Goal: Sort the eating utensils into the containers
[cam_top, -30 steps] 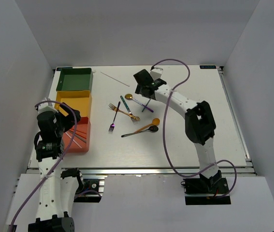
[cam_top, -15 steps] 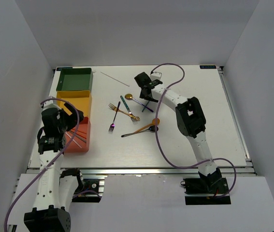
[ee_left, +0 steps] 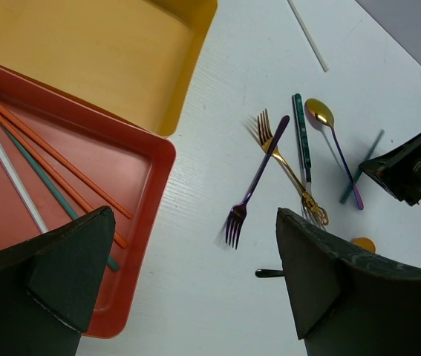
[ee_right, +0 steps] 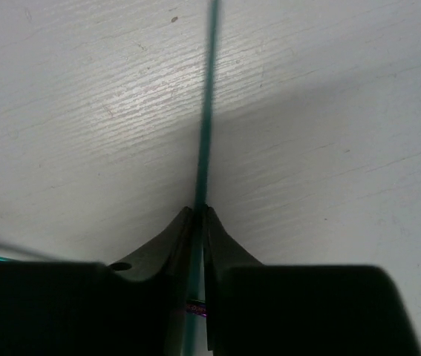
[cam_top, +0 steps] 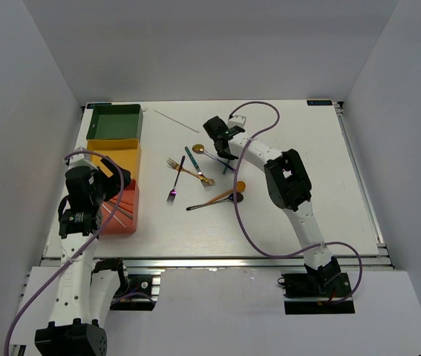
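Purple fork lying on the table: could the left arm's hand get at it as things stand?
Probably yes. The left hand is open and empty above the red tray, and the purple fork lies uncovered on bare table beside it, crossing only the gold fork near its handle.

two slim arms in white shells with black joint housings stand on black base plates bolted to the ribbed aluminium rail along the near edge of the white bench [cam_top: 329,193]. a purple cable loops loosely along each arm. the left claw [ee_left: 195,282] has broad matte-black fingers; the right claw [ee_right: 199,222] has glossy black tapered ones.
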{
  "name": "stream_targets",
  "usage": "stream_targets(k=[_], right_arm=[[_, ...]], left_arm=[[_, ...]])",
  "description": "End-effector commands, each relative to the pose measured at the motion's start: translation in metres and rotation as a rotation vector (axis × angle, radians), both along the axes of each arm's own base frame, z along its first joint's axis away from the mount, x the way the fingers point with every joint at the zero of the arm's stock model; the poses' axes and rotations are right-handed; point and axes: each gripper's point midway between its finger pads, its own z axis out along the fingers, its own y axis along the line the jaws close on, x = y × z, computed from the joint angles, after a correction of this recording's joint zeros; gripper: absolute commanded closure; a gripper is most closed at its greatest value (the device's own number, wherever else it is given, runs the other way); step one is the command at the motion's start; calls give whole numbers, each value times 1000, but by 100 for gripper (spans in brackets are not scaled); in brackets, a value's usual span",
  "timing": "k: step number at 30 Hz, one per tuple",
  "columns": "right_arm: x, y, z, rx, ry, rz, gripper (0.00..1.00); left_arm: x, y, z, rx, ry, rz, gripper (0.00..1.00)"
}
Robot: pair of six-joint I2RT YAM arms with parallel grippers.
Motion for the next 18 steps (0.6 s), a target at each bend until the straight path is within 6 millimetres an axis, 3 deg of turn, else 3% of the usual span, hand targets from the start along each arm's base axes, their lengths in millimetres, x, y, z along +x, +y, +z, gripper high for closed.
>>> stream_targets(k=[1, 7, 11, 15, 16, 17, 18], right_arm=[[-6, -9, -10, -37, 25, -31, 88], [-18, -21, -21, 11, 80, -61, 100], [-24, -32, -18, 48, 87, -97, 100], [-21, -33, 6, 98, 12, -109, 100], [-18, -30, 25, 127, -35, -97, 100], [-16, -28, 28, 128, -77, -82, 100], [-13, -27, 44, 139, -117, -73, 100]], left_arm=[[-1, -5, 8, 4, -37, -23, 2], [-1, -8, 8, 7, -40, -31, 2], [-2, -9, 10, 9, -44, -35, 2], [-2, -10, 9, 9, -43, -38, 2], [-2, -10, 9, 9, -44, -39, 2], [-2, -10, 9, 10, -43, -38, 2], [-2, -10, 9, 8, -41, -37, 2]])
